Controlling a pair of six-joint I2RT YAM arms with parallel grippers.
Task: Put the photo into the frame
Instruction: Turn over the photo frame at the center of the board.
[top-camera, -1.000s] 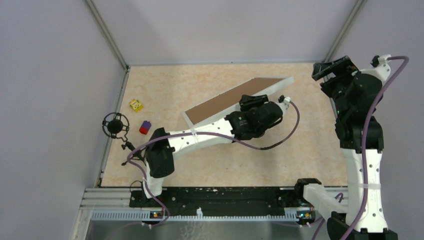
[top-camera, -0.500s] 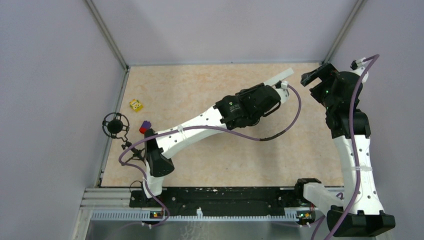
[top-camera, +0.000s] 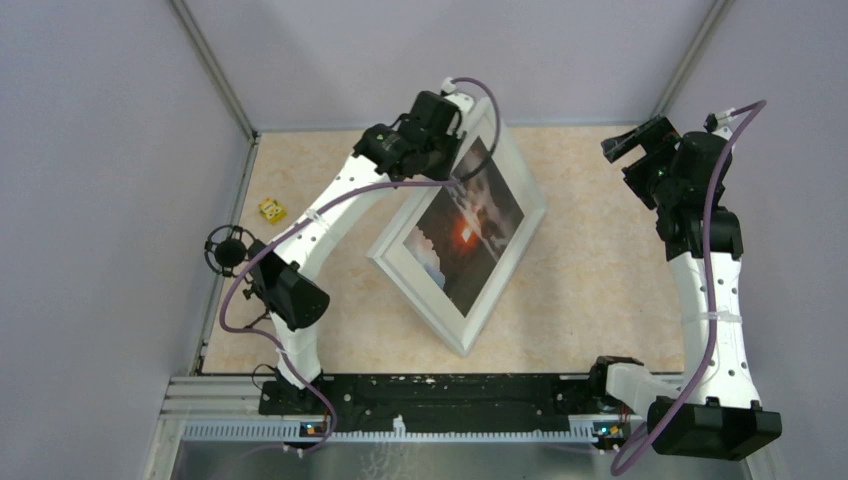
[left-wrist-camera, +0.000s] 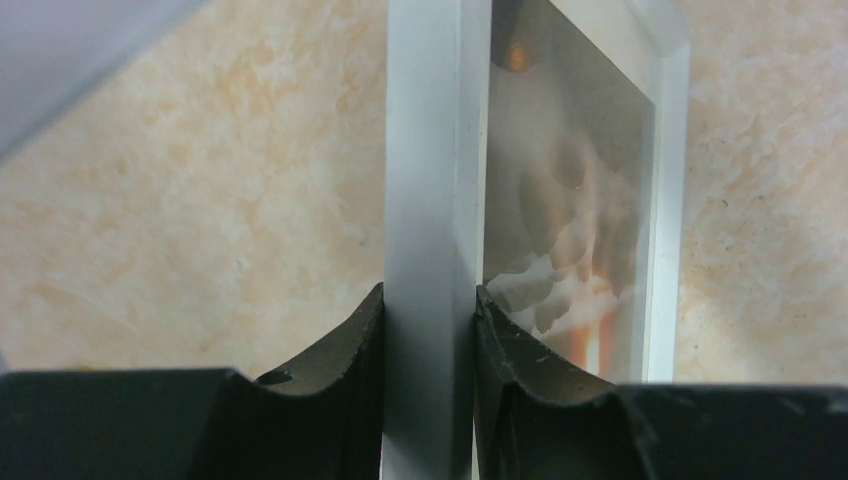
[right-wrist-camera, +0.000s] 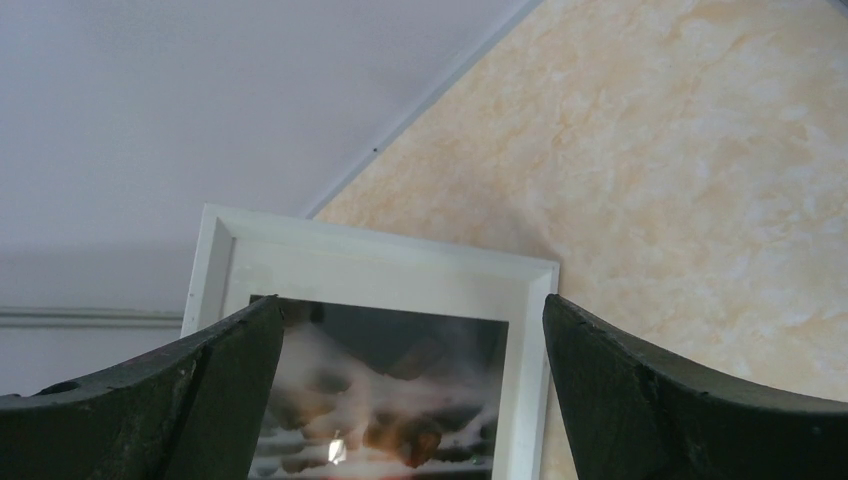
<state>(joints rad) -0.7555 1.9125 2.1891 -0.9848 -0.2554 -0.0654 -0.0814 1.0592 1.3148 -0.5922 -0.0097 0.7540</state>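
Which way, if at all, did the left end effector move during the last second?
Yes. The left end effector moved toward the back wall, gripping the white rectangular picture frame.

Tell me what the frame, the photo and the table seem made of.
The frame: probably painted wood or plastic, matte white; smooth moulded bars. The photo: printed paper, likely behind glazing; hazy reflections in wrist views. The table: seemingly laminate; flat marbled beige pattern.
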